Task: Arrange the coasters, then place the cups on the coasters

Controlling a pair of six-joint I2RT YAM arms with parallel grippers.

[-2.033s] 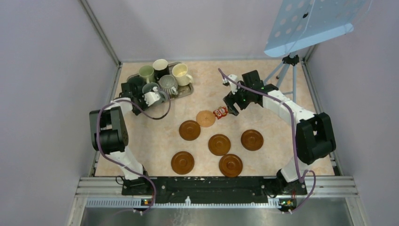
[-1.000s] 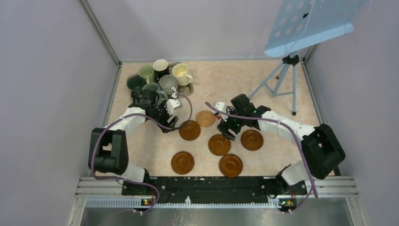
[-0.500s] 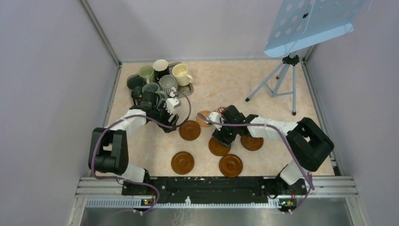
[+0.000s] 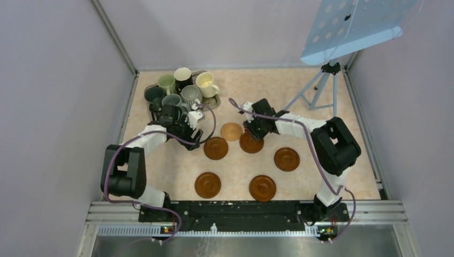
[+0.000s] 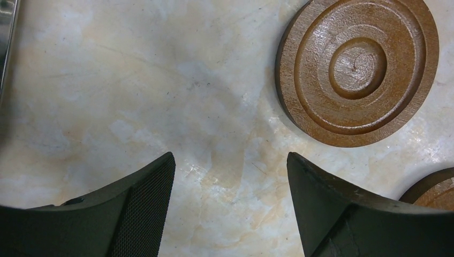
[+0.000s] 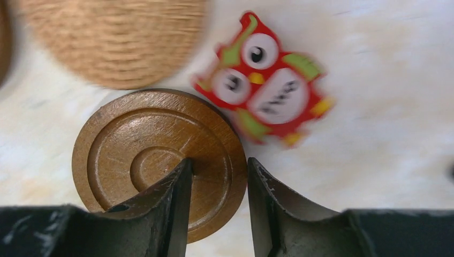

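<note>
Coaster (image 6: 155, 160) at the right gripper (image 6: 217, 166): dark brown wooden disc, turned concentric rings, dished centre, fine grain showing. It lies mid-table, just beside the tan coaster (image 6: 115, 37) (lighter, finely ribbed face) and the red owl packet (image 6: 265, 99). The gripper is closing on its rim, one finger on the top face, the other outside the edge. Left gripper (image 5: 230, 176) is released, jaws wide, hovering over marbled beige table (image 5: 134, 80) near a second dark coaster (image 5: 357, 69) with the same ringed profile. Three more dark coasters (image 4: 262, 188) lie spread out nearer the arm bases. Cups (image 4: 191, 94) are glazed ceramic, bunched on the metal tray (image 4: 214, 101) at far left.
</note>
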